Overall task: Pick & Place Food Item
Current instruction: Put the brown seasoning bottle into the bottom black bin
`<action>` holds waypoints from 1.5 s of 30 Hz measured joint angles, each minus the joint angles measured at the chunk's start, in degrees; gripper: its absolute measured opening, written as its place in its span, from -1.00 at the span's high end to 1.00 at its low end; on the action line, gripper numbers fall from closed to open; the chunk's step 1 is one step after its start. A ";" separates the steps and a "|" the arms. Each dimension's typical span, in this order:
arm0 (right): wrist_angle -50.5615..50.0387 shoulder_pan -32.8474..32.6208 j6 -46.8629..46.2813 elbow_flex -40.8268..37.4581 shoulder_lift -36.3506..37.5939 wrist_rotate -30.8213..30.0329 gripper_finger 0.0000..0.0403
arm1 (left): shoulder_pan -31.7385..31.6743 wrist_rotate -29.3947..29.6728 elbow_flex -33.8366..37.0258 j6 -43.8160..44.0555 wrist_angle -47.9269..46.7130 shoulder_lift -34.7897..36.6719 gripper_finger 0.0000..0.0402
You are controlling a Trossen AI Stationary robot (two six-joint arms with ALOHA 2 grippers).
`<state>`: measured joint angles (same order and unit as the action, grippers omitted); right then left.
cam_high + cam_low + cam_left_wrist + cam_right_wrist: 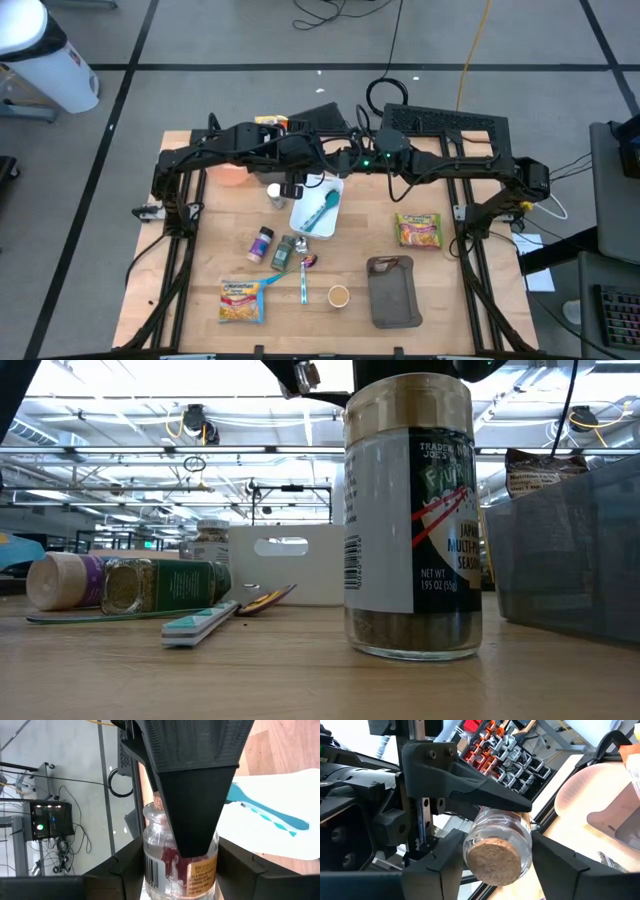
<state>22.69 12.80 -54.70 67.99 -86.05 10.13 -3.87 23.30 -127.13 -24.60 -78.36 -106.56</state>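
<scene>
Wooden counter (200, 250): glass jar (180, 865) pinched between left hand (175, 870) and right hand (495, 860) (cork-end toward right), beside white tray (335, 205).

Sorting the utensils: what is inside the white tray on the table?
A teal spoon lies in the white tray. The tray's far end is covered by the arms, so anything there cannot be seen.
</scene>
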 joint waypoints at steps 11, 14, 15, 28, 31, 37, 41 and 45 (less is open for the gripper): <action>-1.58 0.02 -0.14 0.00 0.10 0.14 0.13 | 0.02 0.31 0.00 -0.38 -0.08 -0.10 0.01; -1.57 0.04 -0.11 0.00 0.10 0.17 0.15 | 0.03 0.63 0.00 -0.37 -0.01 -0.11 0.01; -1.57 0.04 -0.13 0.00 0.10 0.17 0.15 | 0.03 0.63 0.00 -0.37 -0.01 -0.11 0.01; -0.65 0.00 0.27 0.02 -0.03 0.70 0.15 | 0.89 0.59 0.00 -0.35 3.52 -0.11 -0.29; -0.65 0.32 1.76 0.02 -0.03 1.80 0.15 | 1.47 0.73 0.00 0.11 3.50 -0.11 -0.27; -3.03 1.52 5.71 0.02 0.41 6.59 0.15 | 3.27 -1.05 0.00 6.38 3.05 1.17 -0.25; -8.04 2.03 10.13 0.05 1.90 10.88 0.15 | 4.26 -5.89 -0.02 11.60 3.10 4.07 -0.26; -18.88 2.51 15.60 0.07 4.02 14.14 0.15 | 4.75 -10.05 -0.04 17.78 3.93 7.96 -0.25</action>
<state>3.81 15.31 -39.09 68.05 -82.03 24.27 0.88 13.25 -127.17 -6.82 -74.43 -98.61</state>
